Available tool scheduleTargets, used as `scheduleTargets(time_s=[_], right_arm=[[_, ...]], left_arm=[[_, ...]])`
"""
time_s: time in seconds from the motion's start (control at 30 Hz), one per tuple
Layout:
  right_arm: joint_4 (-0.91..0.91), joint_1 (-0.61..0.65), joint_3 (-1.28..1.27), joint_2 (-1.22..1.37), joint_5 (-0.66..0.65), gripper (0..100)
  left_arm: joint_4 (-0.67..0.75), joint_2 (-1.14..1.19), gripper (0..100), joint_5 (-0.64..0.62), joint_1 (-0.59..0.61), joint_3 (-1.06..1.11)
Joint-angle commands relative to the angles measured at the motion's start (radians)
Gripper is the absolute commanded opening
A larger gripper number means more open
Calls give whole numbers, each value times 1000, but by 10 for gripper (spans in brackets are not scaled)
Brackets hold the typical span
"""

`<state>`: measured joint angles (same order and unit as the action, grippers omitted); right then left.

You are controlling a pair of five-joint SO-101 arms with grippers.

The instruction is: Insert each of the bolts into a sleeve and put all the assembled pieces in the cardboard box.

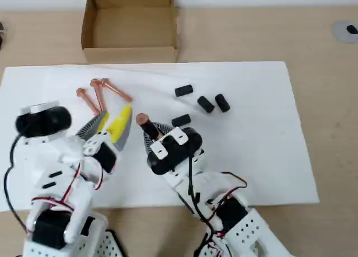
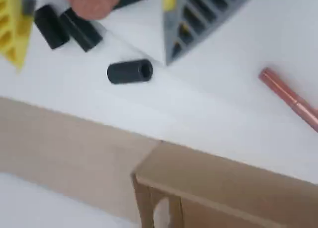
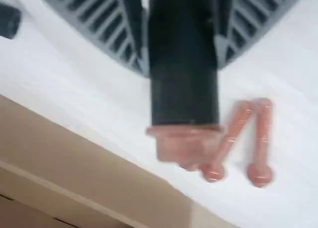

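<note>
My right gripper [image 1: 150, 131] [image 3: 183, 71] is shut on a black sleeve [image 3: 184, 64] with a copper bolt in it, its head [image 3: 185, 141] [image 1: 141, 118] poking out. It is just above the white mat. Beside it my left gripper [image 1: 113, 120] [image 2: 94, 61] stands open, yellow finger [image 2: 12, 29] and grey finger [image 2: 198, 19] apart with nothing between them. Three loose copper bolts [image 1: 98, 93] lie just beyond the left gripper; two bolts [image 3: 246, 138] show past the held piece. Several loose black sleeves [image 1: 205, 104] [image 2: 130, 71] lie on the mat's middle. The cardboard box [image 1: 130, 27] [image 2: 223, 188] stands open beyond the mat.
The white mat [image 1: 251, 150] covers most of the wooden table [image 1: 324, 72]. A grey round fitting [image 1: 345, 31] sits at the far right of the table. The mat's far right strip is bare.
</note>
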<state>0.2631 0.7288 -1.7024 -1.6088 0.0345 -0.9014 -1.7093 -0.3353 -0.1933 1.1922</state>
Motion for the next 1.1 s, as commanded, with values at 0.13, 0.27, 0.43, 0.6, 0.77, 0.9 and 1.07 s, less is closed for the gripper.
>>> scheduleTargets(time_s=[0.13,0.27,0.43,0.6,0.77,0.9,1.07], right_arm=[[-25,-148,151,1,-11,10],[-21,-200,232,4,-14,10],[-43,-214,332,128,-15,9],[-143,-260,552,466,-12,9],[-147,-269,819,806,-11,9],[-147,-268,997,1023,-11,9],[-147,-269,1227,1300,-12,9]], left_arm=[[-26,2,198,-77,253,-68],[-78,2,198,-77,374,-28],[-89,2,198,-71,453,68],[-41,2,199,-57,459,196],[5,4,199,49,457,269],[3,4,198,100,453,298],[8,4,198,101,451,327]])
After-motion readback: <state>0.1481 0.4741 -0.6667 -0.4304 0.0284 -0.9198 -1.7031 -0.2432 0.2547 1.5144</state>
